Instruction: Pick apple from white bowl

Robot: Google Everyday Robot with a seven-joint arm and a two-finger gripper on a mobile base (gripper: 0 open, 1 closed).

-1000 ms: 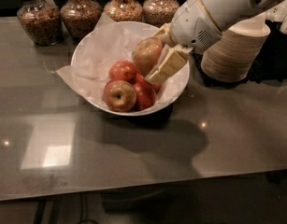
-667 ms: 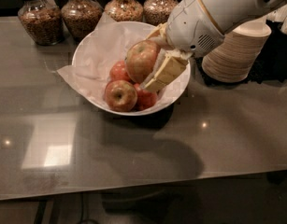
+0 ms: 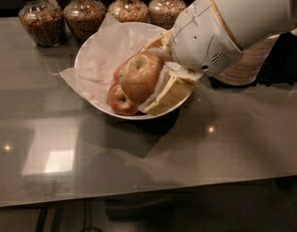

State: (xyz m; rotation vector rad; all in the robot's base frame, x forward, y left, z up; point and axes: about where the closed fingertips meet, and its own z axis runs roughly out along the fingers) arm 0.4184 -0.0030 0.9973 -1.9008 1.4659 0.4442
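Between the two pale fingers of your gripper [image 3: 154, 80] sits the apple [image 3: 141, 76], clamped from both sides, one finger [image 3: 171, 94] showing under and beside it and the other mostly hidden behind it. In the single camera view, this is the change over the last second: a second ago the fruit was already held over the white bowl [image 3: 82, 51], above the red apples; now it rides nearer the camera, and the arm has come along with it. Just below the gripper, one small red apple [image 3: 121, 101] rests on the crinkled paper [image 3: 96, 66], and a second one [image 3: 117, 74] peeks out behind the held fruit. The grasp has taken and the fruit is held above the other apples, so I'd judge the pick nearly made. You still see the held fruit over the bowl's inside, and I cannot tell whether it has cleared the rim. Off to the wrist's far side stand the stacked beige bowls [image 3: 249, 64]; beyond the gripper, the jars [image 3: 85, 16] line the back of the table [image 3: 162, 163].
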